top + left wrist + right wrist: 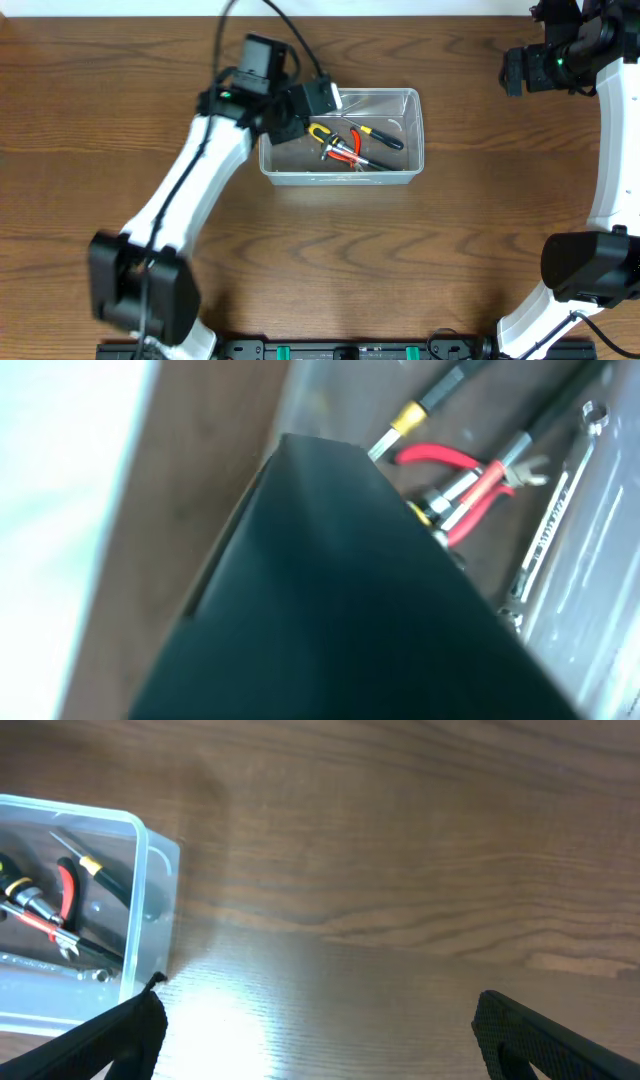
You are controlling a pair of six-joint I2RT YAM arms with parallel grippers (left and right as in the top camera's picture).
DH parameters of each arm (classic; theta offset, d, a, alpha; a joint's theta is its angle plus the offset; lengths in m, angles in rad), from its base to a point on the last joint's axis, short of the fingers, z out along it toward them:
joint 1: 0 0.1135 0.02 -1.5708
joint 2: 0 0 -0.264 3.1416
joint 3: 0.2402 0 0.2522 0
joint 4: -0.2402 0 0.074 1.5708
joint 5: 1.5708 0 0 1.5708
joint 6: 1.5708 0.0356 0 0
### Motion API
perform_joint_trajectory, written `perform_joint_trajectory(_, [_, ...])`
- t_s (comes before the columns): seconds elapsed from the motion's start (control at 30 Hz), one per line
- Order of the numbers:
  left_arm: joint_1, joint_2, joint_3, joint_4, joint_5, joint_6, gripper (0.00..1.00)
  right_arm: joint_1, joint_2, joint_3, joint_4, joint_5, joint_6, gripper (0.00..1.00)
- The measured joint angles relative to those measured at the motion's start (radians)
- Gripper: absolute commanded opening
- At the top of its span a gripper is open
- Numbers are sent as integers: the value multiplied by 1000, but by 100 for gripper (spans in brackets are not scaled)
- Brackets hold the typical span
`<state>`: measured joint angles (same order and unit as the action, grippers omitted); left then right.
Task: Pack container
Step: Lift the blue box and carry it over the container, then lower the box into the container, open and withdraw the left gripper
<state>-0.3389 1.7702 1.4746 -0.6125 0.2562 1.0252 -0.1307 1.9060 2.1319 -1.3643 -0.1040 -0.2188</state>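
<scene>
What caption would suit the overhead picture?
Left claw hovers over the clear container, where red-handled pliers and a screwdriver lie.

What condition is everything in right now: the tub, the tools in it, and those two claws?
container: upright on the table, no lid, holding tools.
screwdriver: lying inside the container.
red pliers: lying inside the container.
wrench: lying flat on the container floor.
left gripper: over the container's left end; nearly shut.
right gripper: open, empty, off to the side of the container.
</scene>
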Motion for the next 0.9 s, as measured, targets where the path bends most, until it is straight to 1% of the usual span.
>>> perform_joint_trajectory(0.23, [-38, 139, 0, -38, 0, 4, 6, 0, 0, 0, -4, 0, 0, 99])
perform_joint_trajectory(0.53, [-66, 165, 0, -44, 0, 4, 6, 0, 0, 0, -4, 0, 0, 99])
perform_joint_trajectory(0.57, [-69, 165, 0, -50, 0, 4, 7, 0, 0, 0, -4, 0, 0, 99])
perform_joint_trajectory(0.6, [-72, 165, 0, -59, 1, 4, 14, 0, 0, 0, -4, 0, 0, 99])
perform_joint_trajectory(0.63, [-76, 165, 0, -68, 1, 4, 29, 0, 0, 0, -4, 0, 0, 99])
perform_joint_trajectory(0.7, [-83, 165, 0, -76, 3, 6, 75, 0, 0, 0, -4, 0, 0, 99])
perform_joint_trajectory(0.8, [-90, 165, 0, -76, 7, 9, 76, 0, 0, 0, -4, 0, 0, 99])
perform_joint_trajectory(0.83, [-90, 165, 0, -79, 8, 11, 77, 0, 0, 0, -4, 0, 0, 99])
perform_joint_trajectory(0.87, [-90, 165, 0, -79, 7, 11, 80, 0, 0, 0, -4, 0, 0, 99])
perform_joint_trajectory(0.9, [-89, 165, 0, -78, 7, 13, 80, 0, 0, 0, -4, 0, 0, 99])
